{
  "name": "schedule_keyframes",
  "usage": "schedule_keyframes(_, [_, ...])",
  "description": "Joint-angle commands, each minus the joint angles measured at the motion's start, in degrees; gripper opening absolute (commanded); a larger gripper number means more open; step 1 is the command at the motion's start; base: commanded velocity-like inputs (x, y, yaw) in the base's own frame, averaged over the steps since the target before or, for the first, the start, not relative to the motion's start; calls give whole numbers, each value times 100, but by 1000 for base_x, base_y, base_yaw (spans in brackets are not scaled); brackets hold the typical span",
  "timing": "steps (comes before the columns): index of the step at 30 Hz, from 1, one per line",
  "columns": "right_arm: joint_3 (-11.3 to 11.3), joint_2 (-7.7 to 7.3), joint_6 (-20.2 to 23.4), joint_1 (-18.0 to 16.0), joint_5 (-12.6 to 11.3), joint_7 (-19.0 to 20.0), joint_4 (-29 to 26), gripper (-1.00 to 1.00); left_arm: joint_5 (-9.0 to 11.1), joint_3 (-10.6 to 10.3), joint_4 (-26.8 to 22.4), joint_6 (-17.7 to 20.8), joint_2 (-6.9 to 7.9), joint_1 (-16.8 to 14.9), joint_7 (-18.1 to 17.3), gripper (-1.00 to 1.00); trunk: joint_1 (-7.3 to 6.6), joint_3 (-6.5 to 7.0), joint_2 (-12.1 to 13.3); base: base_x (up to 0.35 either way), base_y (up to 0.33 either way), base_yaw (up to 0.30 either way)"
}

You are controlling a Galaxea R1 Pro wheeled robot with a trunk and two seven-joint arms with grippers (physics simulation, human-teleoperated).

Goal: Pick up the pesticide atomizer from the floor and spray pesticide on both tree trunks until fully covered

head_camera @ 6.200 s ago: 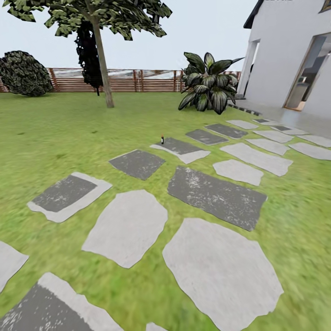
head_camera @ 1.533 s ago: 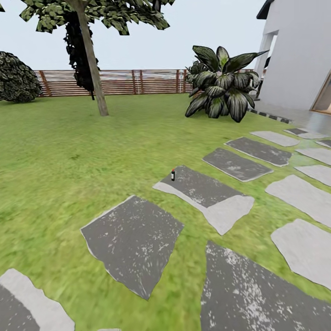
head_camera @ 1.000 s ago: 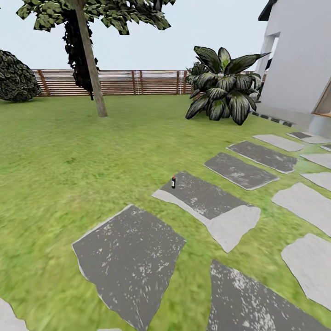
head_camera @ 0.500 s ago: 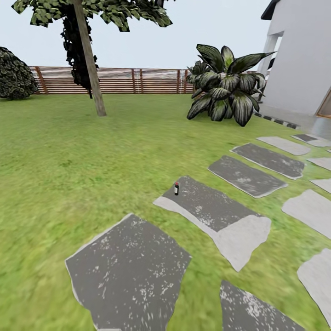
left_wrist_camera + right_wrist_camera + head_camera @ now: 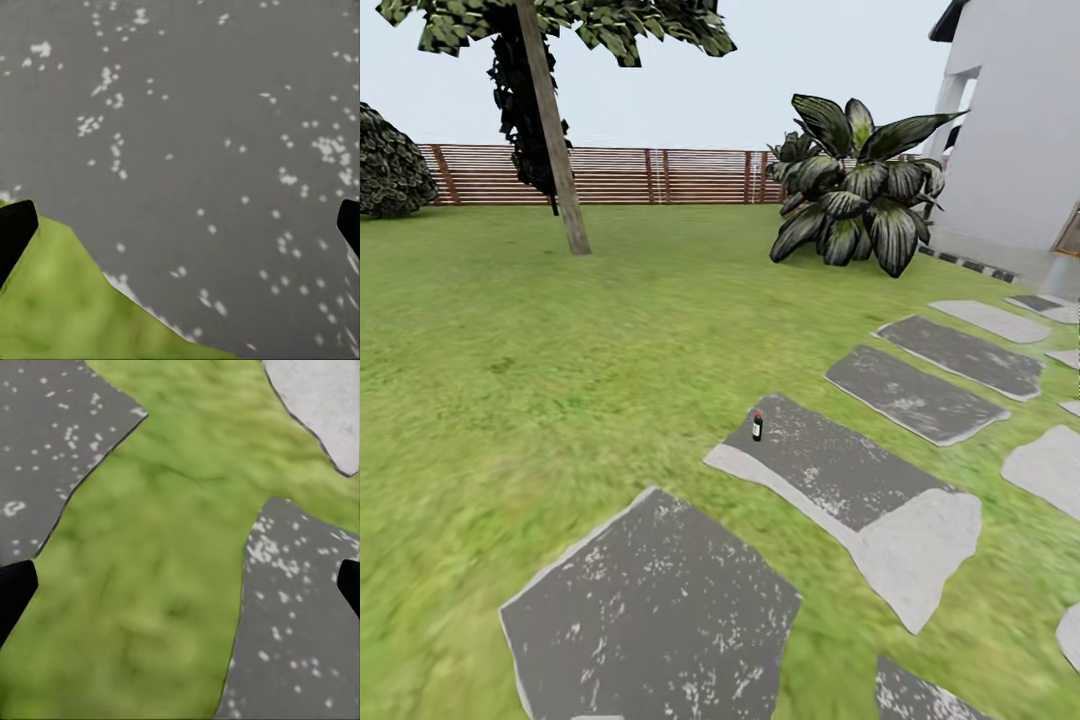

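Note:
The pesticide atomizer, a small dark bottle with a red top, stands upright at the near left corner of a dark grey stepping stone, some way ahead of me. Far back on the left, a tree has a pale, slightly leaning trunk and a ragged green crown. My left gripper is open above a dark stone and a patch of grass, black fingertips wide apart. Over grass between stones, my right gripper is open too. Both are empty.
A broad-leaved plant grows at the back right beside the white house. A brown slat fence closes the lawn's far side, with a dark bush at its left and a black conifer behind the tree. More stepping stones run rightward.
The whole view has shifted as I rolled forward: the atomizer and stones now sit lower and nearer in the head view. Nothing in the garden has moved.

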Motion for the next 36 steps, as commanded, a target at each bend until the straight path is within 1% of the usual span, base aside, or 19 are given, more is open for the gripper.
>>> schedule_keyframes(1, [0, 0, 1, 0, 0, 0, 0, 100, 0, 0, 0, 0, 0, 0, 0, 100, 0, 0, 0, 295, 184, -182])
schedule_keyframes(36, [0, 1, 1, 0, 0, 0, 3, 100, -1, 0, -9, 0, 0, 0, 0, 100, 0, 0, 0, 293, 192, -281])
